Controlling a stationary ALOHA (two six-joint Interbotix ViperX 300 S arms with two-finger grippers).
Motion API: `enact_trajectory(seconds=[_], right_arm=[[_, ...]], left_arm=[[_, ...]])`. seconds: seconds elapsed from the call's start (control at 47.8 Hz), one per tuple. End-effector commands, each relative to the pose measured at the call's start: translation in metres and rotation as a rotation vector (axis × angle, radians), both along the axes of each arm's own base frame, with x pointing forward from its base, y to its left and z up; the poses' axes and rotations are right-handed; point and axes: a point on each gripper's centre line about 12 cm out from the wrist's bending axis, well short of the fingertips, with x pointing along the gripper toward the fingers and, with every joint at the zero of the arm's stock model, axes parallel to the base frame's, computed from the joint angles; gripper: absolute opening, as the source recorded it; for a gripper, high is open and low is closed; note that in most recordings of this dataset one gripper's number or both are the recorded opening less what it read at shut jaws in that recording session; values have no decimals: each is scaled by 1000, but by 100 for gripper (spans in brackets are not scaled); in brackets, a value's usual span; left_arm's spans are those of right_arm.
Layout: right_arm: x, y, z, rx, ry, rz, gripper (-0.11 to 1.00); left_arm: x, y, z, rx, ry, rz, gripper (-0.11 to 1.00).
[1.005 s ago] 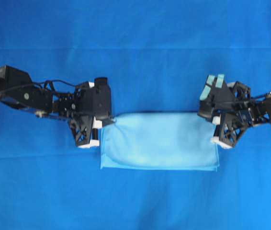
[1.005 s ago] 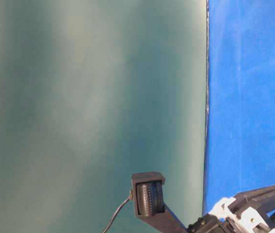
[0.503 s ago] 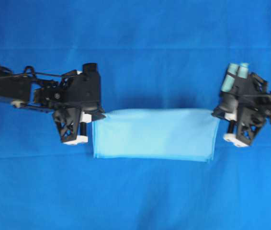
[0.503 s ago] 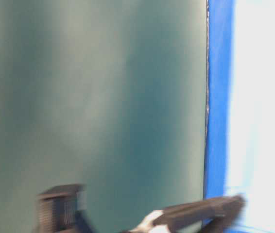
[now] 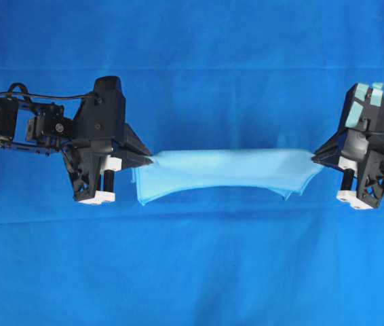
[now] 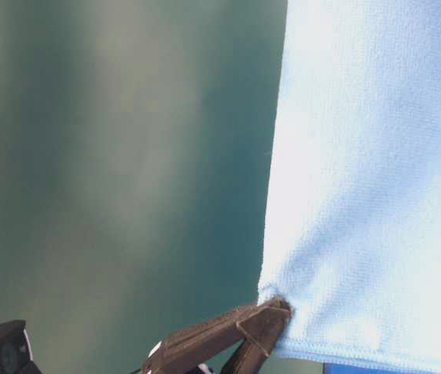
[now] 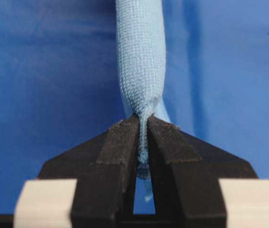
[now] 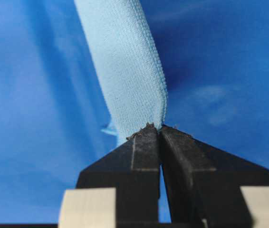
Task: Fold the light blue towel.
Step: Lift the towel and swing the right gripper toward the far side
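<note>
towel: the light blue towel (image 5: 226, 173) hangs off the table, stretched as a folded band between the two arms, above the middle of the blue table covering (image 5: 192, 272); its lower edge sags unevenly, with a point drooping near the right end.
left grip: the left gripper (image 7: 143, 124) is pinched tight on the towel's left end; only a thin bunch of cloth sits at the very fingertips.
right grip: the right gripper (image 8: 159, 129) is likewise clamped on the right end, the doubled cloth running away from its tips.
towel to grippers: it spans straight from one set of tips to the other, left gripper at the left end, right gripper at the right.
risk, slip: both holds are shallow, so more pull apart could likely drag a corner out.
risk, layers: if only one layer is caught, the other may fall open.
risk, lay-down: uneven lowering would probably leave the edges skewed or creased.
</note>
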Motion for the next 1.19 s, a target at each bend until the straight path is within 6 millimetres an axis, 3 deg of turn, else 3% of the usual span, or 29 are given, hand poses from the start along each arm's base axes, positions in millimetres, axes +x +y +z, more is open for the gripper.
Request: enact_trajectory(seconds=[0.0, 0.251, 0.524, 0.796, 1.047, 1.173], right_arm=[[6, -5, 8, -22, -23, -13, 2], [9, -48, 8, -100, -12, -147, 2], [15, -104, 11, -193, -30, -284, 2], [49, -152, 18, -235, -118, -294, 2], [98, -177, 22, -287, -118, -233, 2], [107, -181, 24, -300, -119, -224, 2]], left_arm=[[5, -5, 14, 0, -60, -15, 3], [22, -24, 12, -5, -141, -62, 3], [61, -51, 10, -1, -230, -128, 3], [99, -71, 19, 65, -309, -208, 3], [109, -78, 17, 83, -332, -228, 3], [112, -77, 14, 85, -347, -227, 3]])
